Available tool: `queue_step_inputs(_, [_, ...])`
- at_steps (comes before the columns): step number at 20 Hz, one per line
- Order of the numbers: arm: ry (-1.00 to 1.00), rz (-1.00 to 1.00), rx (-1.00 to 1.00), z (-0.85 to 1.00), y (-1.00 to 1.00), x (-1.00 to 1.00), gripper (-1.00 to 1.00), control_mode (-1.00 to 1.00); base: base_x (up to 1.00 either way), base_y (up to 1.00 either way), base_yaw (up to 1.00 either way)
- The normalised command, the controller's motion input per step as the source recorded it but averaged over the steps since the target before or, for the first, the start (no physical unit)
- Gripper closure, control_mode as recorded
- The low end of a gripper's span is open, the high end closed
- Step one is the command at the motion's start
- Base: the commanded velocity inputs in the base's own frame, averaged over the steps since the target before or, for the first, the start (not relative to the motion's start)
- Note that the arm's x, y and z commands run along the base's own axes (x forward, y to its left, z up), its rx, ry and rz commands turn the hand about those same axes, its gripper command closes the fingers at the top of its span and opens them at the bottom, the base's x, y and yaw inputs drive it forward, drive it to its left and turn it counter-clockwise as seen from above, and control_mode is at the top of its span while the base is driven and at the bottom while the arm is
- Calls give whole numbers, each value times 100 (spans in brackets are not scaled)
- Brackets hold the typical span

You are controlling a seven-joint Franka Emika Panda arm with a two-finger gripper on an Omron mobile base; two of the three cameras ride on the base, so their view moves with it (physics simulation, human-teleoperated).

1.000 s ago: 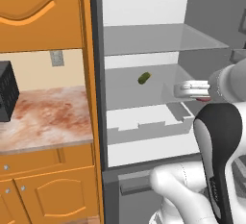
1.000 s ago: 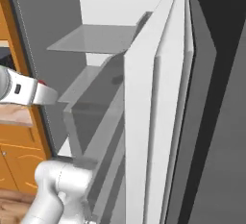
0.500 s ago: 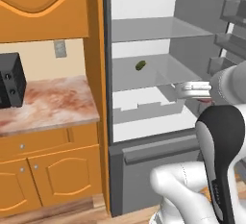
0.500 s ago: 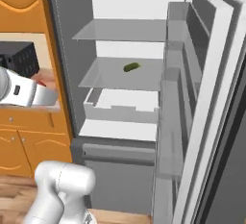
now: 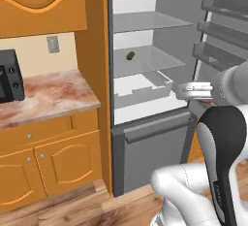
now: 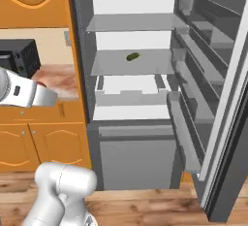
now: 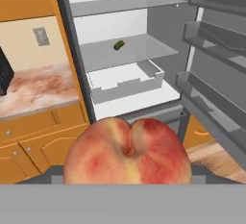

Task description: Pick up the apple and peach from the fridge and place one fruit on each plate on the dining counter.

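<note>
Kitchen cabinetry in orange framed the open fridge (image 5: pixel 145 74), its door swung wide for access. At the hand, the gripper (image 7: pixel 127 182) was closed around the peach (image 7: pixel 127 153), which sat between the fingers close before the camera, evidently held for carrying to a plate. Beyond it the fridge shelves stood nearly bare: one small green item (image 7: pixel 118 45) lay on the middle glass shelf, above the white drawer (image 5: pixel 140 88). Left of the fridge ran a marbled counter (image 5: pixel 48 94) bearing a black appliance (image 5: pixel 9 82). No apple or plates were visible from here.
</note>
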Motion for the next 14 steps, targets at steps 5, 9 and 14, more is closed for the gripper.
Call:
queue_step_inputs(5, [0, 0, 0, 0, 0, 0, 100, 100, -77, 28, -50])
queue_step_inputs(9, [0, 0, 0, 0, 0, 0, 100, 100, -64, 20, -61])
queue_step_inputs(14, [0, 0, 0, 0, 0, 0, 100, 100, -59, 11, -68])
